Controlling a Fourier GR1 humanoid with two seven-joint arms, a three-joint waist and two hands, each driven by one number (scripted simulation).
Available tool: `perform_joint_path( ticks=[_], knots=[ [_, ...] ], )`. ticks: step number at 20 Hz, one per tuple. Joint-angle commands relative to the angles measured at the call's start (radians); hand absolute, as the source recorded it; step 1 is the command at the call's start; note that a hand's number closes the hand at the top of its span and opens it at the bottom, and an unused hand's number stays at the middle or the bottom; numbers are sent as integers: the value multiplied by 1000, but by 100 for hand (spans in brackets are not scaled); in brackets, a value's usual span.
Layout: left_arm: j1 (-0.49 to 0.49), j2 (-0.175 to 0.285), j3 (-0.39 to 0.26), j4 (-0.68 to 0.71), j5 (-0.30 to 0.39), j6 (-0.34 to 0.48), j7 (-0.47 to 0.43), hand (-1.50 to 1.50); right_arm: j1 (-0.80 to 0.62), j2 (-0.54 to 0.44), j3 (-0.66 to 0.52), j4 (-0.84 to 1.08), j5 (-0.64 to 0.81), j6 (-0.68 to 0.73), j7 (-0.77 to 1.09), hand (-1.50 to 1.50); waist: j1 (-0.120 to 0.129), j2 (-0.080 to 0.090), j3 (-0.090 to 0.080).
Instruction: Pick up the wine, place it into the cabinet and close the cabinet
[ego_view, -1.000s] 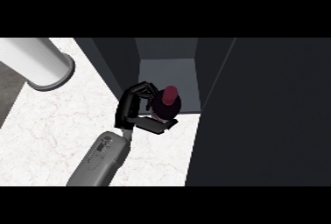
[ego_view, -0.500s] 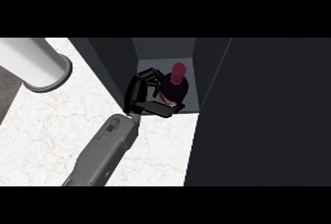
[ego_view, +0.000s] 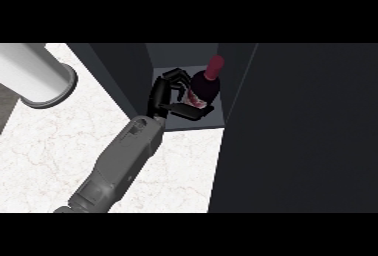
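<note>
The hand (ego_view: 161, 97) hides the bottle's (ego_view: 207, 86) base. The forearm (ego_view: 118, 165) is cut off at the lower edge, the cylinder (ego_view: 33, 75) at the left.

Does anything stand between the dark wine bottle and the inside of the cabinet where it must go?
Nothing visible does. The dark wine bottle with a red neck is already inside the open dark grey cabinet, with the black left hand curled round its lower part. The cabinet's door stands open at the right.

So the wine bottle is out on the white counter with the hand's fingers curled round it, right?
No: the head view shows the wine bottle inside the open cabinet, not out on the counter; the left hand does have its fingers curled round it.
</note>
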Motion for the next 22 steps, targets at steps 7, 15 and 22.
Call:
perform_joint_path(
  ticks=[7,15,22],
  knots=[
    [-161,0,85,241,59,5,-9,150,104,-21,17,-162,-51,29,-1,-150,-9,6,0],
    [-212,0,126,356,91,24,-35,150,117,-10,19,-155,-75,48,-34,-150,-35,15,-1],
    [-234,16,139,416,69,63,-131,150,110,-12,18,-130,-83,77,-57,-150,-43,24,-1]
  ],
)
